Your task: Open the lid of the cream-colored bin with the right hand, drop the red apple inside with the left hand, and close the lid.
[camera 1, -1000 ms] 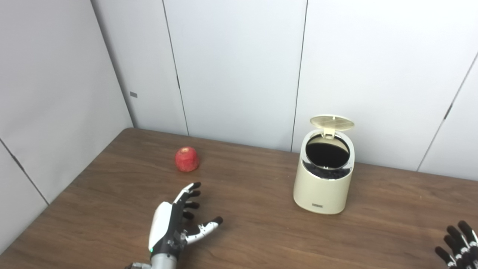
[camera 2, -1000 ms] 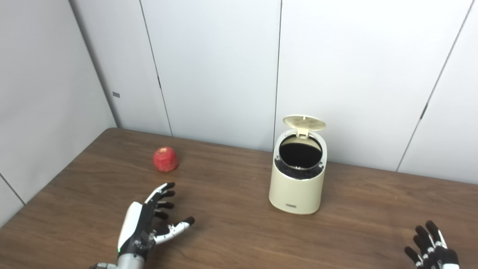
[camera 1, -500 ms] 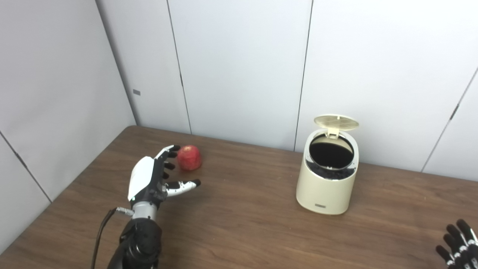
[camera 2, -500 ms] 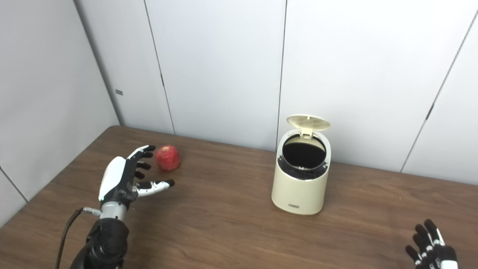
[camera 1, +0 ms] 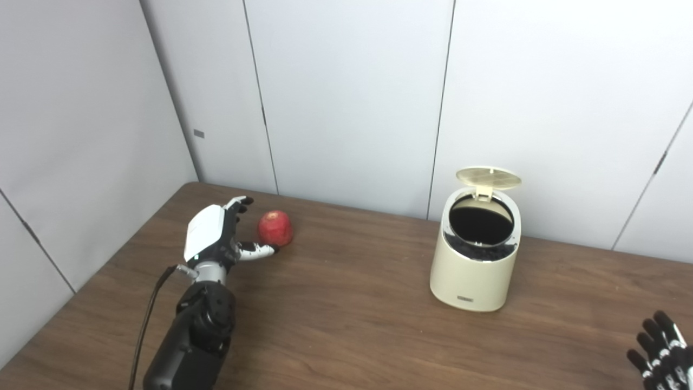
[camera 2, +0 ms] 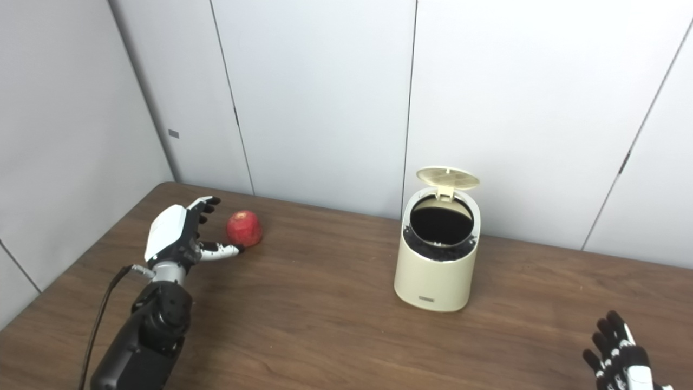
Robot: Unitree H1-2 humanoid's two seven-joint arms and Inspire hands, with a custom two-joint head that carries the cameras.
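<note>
Both hands spread, empty: left hand [camera 1: 216, 238] cups beside apple [camera 1: 275, 228] for grasping; right hand [camera 2: 622, 360] waits, lid [camera 1: 488, 177] raised.

Right hand [camera 1: 661, 355] cut off by the bottom-right corner; we see only spread fingers. Bin [camera 1: 475, 254] interior reads black, contents unresolved. Front label [camera 1: 464, 298] too small to read. Left hand [camera 1: 214, 234] palm hidden from us.

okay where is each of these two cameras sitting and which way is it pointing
Left eye view: on the head, looking down at the table; left hand beside the apple, right hand at the corner.
Right eye view: beside it, same aim, same hands.
Shared: the bin, lid up.
</note>
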